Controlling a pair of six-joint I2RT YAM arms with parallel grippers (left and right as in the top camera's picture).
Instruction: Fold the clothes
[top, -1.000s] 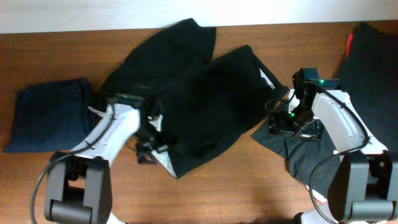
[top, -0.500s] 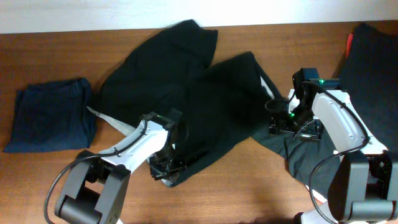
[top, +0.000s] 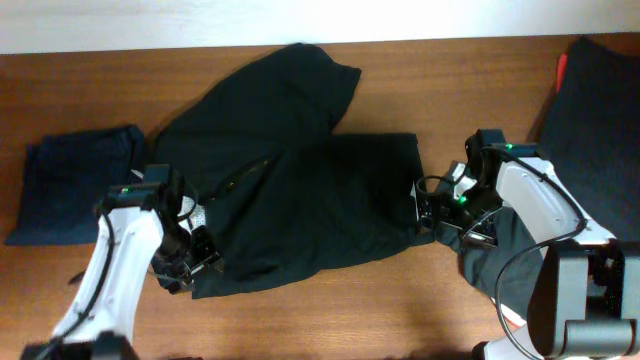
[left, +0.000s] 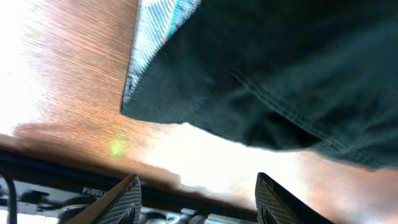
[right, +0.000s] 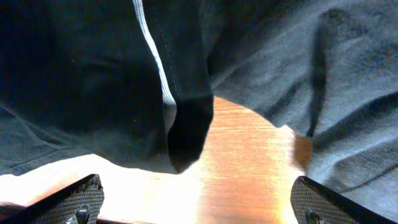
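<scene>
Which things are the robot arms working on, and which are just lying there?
In the job:
black garment
left gripper, open at its edge
right gripper, open at its other end

Just lying about for now:
folded navy cloth
grey cloth under the right arm
dark pile, far right

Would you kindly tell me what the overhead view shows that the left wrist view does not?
Only overhead: the folded navy garment at the left, the dark pile at the right, and the right gripper. Only left wrist: the left gripper plainly open and empty, and the check pattern on a pale lining. Both: the black garment on the wooden table.
</scene>
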